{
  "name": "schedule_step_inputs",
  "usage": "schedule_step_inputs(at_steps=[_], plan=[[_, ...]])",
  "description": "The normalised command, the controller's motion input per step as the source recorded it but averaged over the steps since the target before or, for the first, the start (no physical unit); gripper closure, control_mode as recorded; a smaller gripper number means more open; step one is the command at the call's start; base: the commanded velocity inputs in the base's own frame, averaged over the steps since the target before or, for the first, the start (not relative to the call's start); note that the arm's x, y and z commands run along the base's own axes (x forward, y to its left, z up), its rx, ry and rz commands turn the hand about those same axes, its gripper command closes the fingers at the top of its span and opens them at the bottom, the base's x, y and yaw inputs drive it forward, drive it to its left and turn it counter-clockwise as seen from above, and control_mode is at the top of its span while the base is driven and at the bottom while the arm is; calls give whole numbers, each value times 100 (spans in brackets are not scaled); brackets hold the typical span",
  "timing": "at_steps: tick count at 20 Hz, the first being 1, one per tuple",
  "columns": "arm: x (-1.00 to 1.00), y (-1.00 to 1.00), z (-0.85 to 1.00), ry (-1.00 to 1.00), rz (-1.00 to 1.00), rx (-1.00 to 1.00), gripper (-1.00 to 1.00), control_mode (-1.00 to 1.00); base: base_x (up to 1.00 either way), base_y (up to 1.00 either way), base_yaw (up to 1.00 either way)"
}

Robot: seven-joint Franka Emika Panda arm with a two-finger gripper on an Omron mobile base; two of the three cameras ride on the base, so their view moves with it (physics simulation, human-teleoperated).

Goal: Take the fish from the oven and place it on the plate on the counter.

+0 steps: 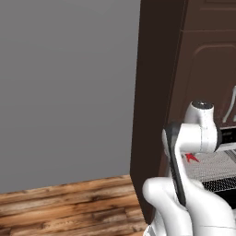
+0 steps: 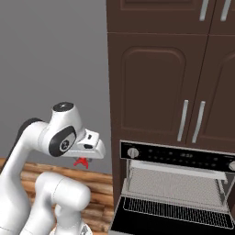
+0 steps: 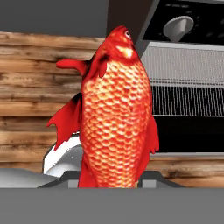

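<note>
Nearest, in the hand view, the fish (image 3: 116, 113) is seen gripped between the gripper (image 3: 109, 177) fingers, jaws partly closed on its tail end, so the scaly red-orange body rises right up from the fingertips with its head toward the top. In the right base view the gripper (image 2: 84, 158) is held out in the air left of the oven (image 2: 176, 188), with a bit of red fish (image 2: 81, 161) poking out beneath it, well clear of the oven. From the left base view, a red scrap of fish (image 1: 191, 158) is glimpsed past the arm, which blocks most of the oven there. Below lies the wooden plank floor (image 2: 98, 186). Farther back, the oven door (image 2: 170, 219) is dropped open and the wire rack (image 2: 172, 186) is bare; the control panel markings can't be read. Dark brown cabinet doors (image 2: 151, 87) with silver handles are stacked above, with a grey wall (image 1: 64, 87) to the left.
</note>
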Motion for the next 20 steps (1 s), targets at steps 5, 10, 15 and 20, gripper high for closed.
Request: schedule_step_inputs(at_steps=[5, 10, 15, 20], plan=[[-16, 7, 30, 0, 0, 1, 100, -100, 0, 0, 0], [-4, 2, 18, 0, 0, 0, 100, -100, 0, 0, 0], [0, 0, 0, 1, 0, 0, 100, -100, 0, 0, 0], [0, 0, 0, 0, 0, 0, 100, -100, 0, 0, 0]])
